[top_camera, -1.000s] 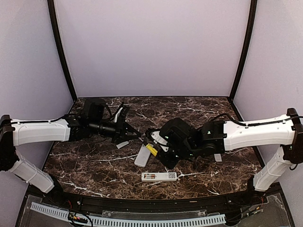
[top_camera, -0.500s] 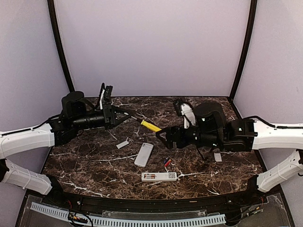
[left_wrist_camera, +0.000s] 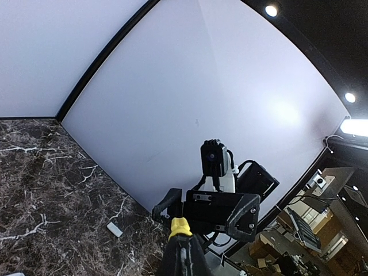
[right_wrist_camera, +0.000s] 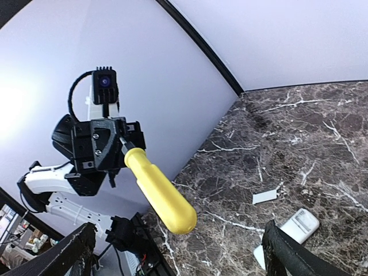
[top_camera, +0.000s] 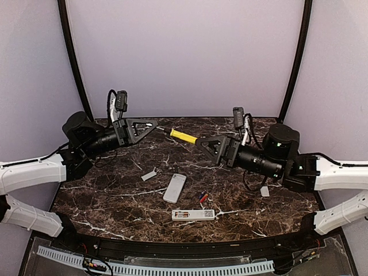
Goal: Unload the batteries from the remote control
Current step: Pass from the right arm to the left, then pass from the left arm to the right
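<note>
Now that the right claw [top_camera: 206, 145] has let go and lifted clear, the batteries [top_camera: 202, 197] lie on the table [top_camera: 115, 190] just beside the near remote [top_camera: 194, 214]; left claw [top_camera: 153, 125] clenches the screwdriver [top_camera: 184, 136]. Whether more remain inside: unclear.

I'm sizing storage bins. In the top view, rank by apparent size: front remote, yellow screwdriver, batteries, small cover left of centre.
1. front remote
2. yellow screwdriver, though it is off the table and nearer the camera, so unsure
3. small cover
4. batteries, each smallest
</note>
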Controlling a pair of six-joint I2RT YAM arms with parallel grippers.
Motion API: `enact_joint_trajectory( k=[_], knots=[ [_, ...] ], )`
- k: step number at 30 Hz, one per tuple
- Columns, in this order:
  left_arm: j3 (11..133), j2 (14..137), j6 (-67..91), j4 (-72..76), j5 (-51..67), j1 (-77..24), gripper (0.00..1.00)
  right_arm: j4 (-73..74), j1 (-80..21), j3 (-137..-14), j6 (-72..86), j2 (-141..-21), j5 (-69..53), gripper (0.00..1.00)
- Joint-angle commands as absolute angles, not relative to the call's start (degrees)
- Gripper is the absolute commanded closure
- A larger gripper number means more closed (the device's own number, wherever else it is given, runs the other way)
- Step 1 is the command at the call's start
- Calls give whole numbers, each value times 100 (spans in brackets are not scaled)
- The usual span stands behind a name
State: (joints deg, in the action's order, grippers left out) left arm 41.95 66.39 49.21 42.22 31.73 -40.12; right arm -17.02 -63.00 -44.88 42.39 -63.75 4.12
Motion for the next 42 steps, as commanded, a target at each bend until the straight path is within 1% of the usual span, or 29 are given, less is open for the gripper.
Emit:
enact_joint_trajectory(
  k=[1,5,10,17,27,35,42],
  knots=[
    [4032,6686,5047,5287,3573,-4145,100,-2655,-6146,-4267,4266,-6223,-251,1],
    [4101,6733,5010,5437,3702,-4255,100,-2753,-6063,-4411,4221,-6385,-646,2],
    [4133,6814,5019,5553,3683,-4324,100,-2948,-6057,-4642,4172,-6677,-1037,5],
    [4103,6920,5090,5697,3656,-4385,100,-3090,-6055,-4913,4075,-6964,-1452,22],
    [4107,6964,5047,5633,3598,-4398,100,-3111,-6050,-5008,4025,-7081,-1548,42],
    [4095,6971,5059,5672,3513,-4399,100,-3182,-6056,-5017,4071,-7168,-1570,48],
    [4058,7057,5151,5765,3564,-4404,100,-3224,-6051,-4976,4084,-7146,-1509,58]
  ],
)
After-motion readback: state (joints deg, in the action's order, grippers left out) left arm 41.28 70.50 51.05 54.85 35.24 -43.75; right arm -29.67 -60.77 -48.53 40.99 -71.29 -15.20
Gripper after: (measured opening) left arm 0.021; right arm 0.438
